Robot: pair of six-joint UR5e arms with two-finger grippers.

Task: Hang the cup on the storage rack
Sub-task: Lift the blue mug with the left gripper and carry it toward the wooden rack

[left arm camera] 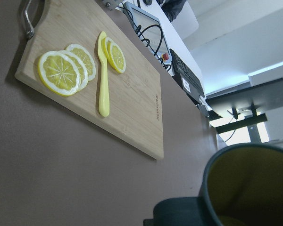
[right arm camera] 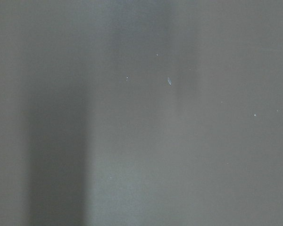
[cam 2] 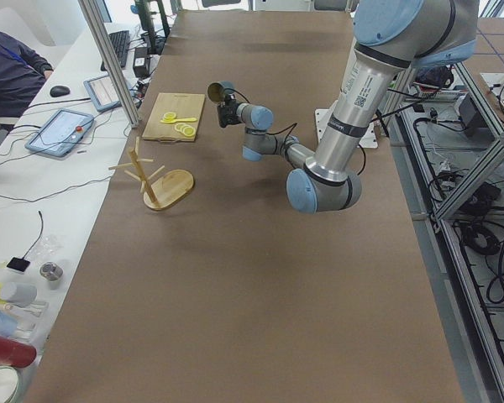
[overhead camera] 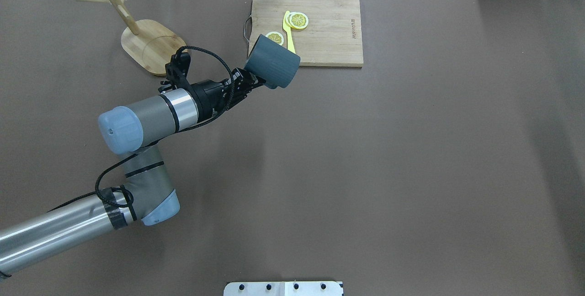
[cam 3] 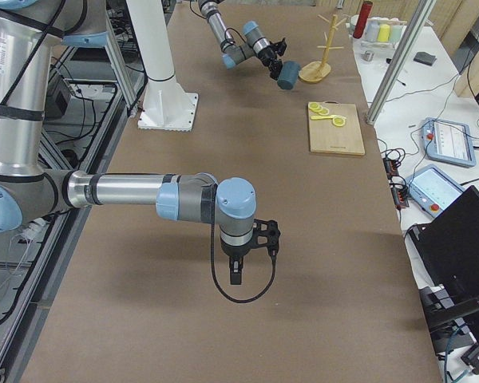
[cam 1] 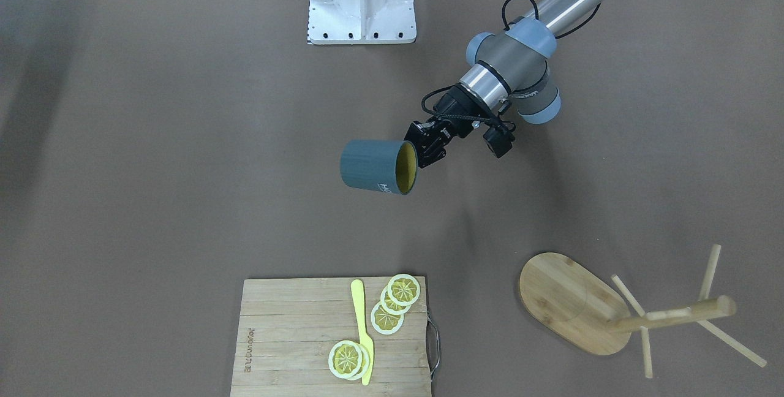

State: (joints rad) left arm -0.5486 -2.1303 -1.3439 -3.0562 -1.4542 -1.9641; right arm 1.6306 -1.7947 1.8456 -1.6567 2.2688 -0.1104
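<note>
The left pincer [cam 1: 429, 151] is closed on the handle of the slate-blue cup [cam 1: 370, 166], which hangs on its side above the worktop [cam 1: 184, 170] with its yellow mouth turned back toward the pincer. The handle is hard to make out, and only part of the pale lettering shows. The bamboo mug tree [cam 1: 569, 299] stands well apart, off to the pincer's left, its top pegs cut off in the overhead view. Beyond the cup lies a cutting board [cam 1: 294, 336] with lemon slices [cam 1: 401, 290] and a yellow knife [cam 1: 362, 329]. The right pincer [cam 3: 236, 271] hangs far off over the worktop; wide or narrow, I cannot tell
</note>
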